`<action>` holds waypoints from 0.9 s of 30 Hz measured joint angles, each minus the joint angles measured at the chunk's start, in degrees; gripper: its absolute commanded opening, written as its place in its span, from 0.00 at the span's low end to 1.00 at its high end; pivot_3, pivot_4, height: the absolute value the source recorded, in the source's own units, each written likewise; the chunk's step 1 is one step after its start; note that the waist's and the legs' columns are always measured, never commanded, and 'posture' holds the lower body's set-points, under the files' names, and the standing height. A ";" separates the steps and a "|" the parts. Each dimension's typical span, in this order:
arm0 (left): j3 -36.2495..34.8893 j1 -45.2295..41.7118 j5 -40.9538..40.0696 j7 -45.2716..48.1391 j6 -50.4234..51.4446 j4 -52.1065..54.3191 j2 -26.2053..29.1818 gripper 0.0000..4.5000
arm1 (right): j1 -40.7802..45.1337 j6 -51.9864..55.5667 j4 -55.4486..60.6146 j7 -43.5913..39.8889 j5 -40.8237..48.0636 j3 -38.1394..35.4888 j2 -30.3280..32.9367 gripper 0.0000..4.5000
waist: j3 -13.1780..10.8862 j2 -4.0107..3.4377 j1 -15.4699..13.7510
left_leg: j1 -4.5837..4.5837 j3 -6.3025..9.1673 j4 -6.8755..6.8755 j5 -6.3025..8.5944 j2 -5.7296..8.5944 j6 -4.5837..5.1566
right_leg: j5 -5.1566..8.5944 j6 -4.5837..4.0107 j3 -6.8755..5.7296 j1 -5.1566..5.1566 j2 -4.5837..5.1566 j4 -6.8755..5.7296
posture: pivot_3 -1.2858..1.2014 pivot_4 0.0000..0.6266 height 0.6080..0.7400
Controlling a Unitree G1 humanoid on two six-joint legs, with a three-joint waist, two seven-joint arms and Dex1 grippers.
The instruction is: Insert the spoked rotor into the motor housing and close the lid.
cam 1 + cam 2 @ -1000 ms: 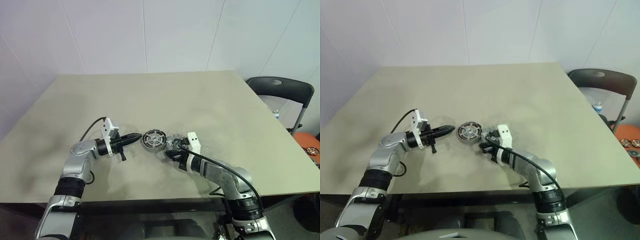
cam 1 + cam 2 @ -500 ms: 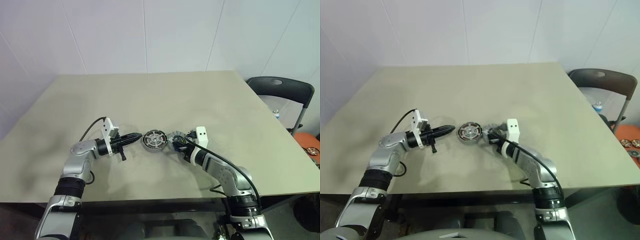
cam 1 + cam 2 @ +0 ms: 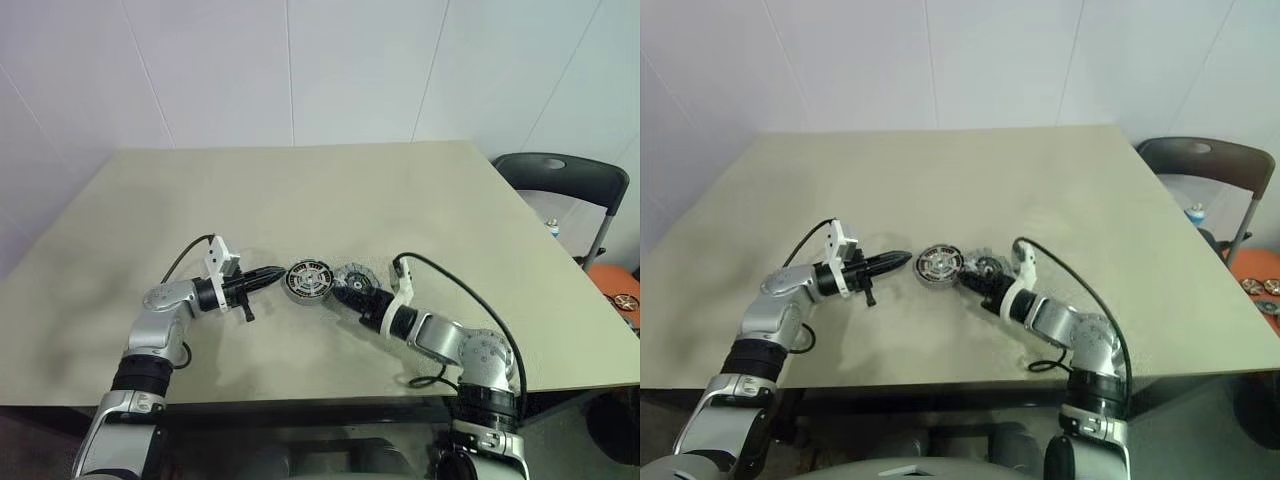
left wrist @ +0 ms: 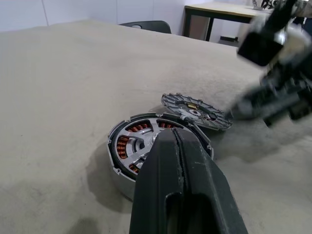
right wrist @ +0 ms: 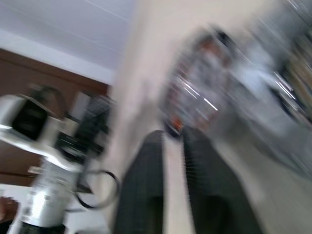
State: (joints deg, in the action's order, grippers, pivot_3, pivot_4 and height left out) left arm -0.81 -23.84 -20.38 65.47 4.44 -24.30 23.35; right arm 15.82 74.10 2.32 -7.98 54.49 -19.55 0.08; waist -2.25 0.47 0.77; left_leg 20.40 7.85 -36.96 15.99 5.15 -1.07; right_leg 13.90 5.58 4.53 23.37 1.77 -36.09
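The motor housing (image 3: 308, 281) stands on the table, copper windings showing between silvery spokes (image 4: 141, 146); the spoked rotor appears to sit inside it. My left gripper (image 3: 277, 273) is shut and empty, lying level with its tips just short of the housing's left side. The lid (image 3: 354, 276) is a grey disc (image 4: 195, 111) that rests tilted against the housing's right side. My right gripper (image 3: 345, 293) is at the lid's near right edge. Its fingers (image 5: 146, 185) stand a narrow gap apart with bare table showing between them.
The beige table (image 3: 300, 190) stretches far behind the parts, with its front edge close behind both arms. A dark chair (image 3: 560, 180) stands past the table's right side, with parts lying on its orange seat.
My right gripper has swung in toward the housing and rolled at the wrist, with the lid staying beside the housing's right side, and its fingers have parted slightly. The left arm has stayed still.
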 measured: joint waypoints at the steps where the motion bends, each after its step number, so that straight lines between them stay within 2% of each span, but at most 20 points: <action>1: 0.00 0.00 0.02 -0.14 -0.02 -0.02 0.00 0.00 | -0.61 1.16 0.16 1.01 0.06 0.01 -0.01 0.43 | 0.00 0.00 -0.01 | 0.00 -0.01 0.00 0.00 0.00 0.00 | 0.00 0.00 0.00 0.00 0.00 0.00 | 0.52 0.00 1.00; 5: 0.00 0.00 0.17 -0.35 -0.26 -0.31 -0.02 0.00 | -1.32 3.52 1.58 3.23 0.63 -0.08 -0.12 0.72 | 0.00 -0.01 0.14 | -0.04 -0.02 -0.02 0.00 -0.01 0.00 | 0.00 0.01 0.02 -0.03 -0.02 -0.02 | 0.52 0.00 1.00; 11: -0.01 0.00 0.23 -0.42 -0.37 -0.40 -0.17 0.00 | -0.37 0.09 1.29 7.01 -0.30 -1.44 -1.10 0.72 | 0.00 0.00 -0.04 | -0.08 -0.02 -0.10 0.00 0.01 0.00 | 0.01 0.01 0.00 -0.14 -0.05 -0.01 | 0.52 0.00 1.00; 23: 0.00 -0.04 0.72 -0.60 -0.76 -0.64 -0.40 0.00 | 2.73 -16.03 -4.31 12.17 -2.38 -6.64 -2.82 0.72 | 0.00 0.00 0.04 | -0.09 -0.02 -0.08 0.00 0.02 0.00 | 0.00 0.01 0.00 -0.14 -0.05 0.00 | 0.52 0.00 1.00; 24: -0.01 -0.04 0.89 -0.74 -1.04 -0.78 -0.40 0.00 | 2.80 -16.81 -4.75 12.20 -2.27 -6.78 -3.11 0.63 | 0.00 0.00 0.06 | -0.09 -0.02 -0.08 0.00 0.02 0.00 | 0.00 0.01 0.00 -0.14 -0.05 0.00 | 0.52 0.00 1.00; 27: -0.01 -0.06 1.15 -1.03 -1.41 -1.14 -0.40 0.00 | 2.91 -18.22 -6.06 12.42 -2.26 -7.11 -3.64 0.46 | -0.01 -0.02 0.11 | -0.08 -0.02 -0.08 0.00 0.02 0.00 | 0.00 0.01 0.01 -0.12 -0.05 0.00 | 0.52 0.00 1.00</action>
State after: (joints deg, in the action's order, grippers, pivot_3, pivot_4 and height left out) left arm -0.82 -23.90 -19.22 64.44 3.03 -25.43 22.95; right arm 18.73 55.88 -3.74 4.44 52.24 -26.66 -3.56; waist -2.26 0.45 0.88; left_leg 20.31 7.83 -37.04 15.98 5.17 -1.07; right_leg 13.90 5.59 4.54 23.24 1.71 -36.09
